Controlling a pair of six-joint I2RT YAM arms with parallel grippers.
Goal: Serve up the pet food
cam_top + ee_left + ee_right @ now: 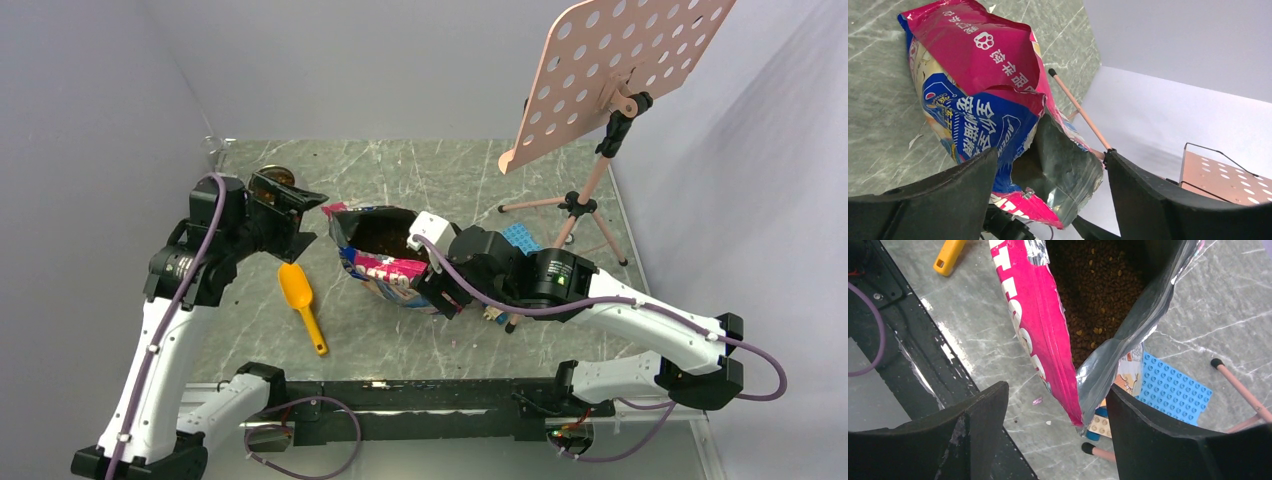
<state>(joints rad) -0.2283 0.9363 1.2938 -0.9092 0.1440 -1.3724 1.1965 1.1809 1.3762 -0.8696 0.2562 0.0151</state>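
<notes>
The glossy pink and blue pouch (372,262) lies in the middle of the table with its mouth torn wide open. Dark-brown kibble, the pet food (1098,295), fills its inside. My left gripper (312,220) is at the pouch's left end, open, and the silver-lined mouth edge (1068,165) hangs loose just beyond its fingertips. At the pouch's right end my right gripper (425,272) is also open, and the pouch's pinched corner (1079,412) sits between its fingers, touching neither. The orange-yellow scoop (302,303) lies on the table, left of the pouch and in front of it.
A pink perforated music stand (612,75) on a tripod (575,205) stands at the back right. A blue studded plate (1173,390) with small bricks lies to the right of the pouch. A round metal bowl (274,177) shows partly behind the left gripper. The black base rail (400,395) runs along the near edge.
</notes>
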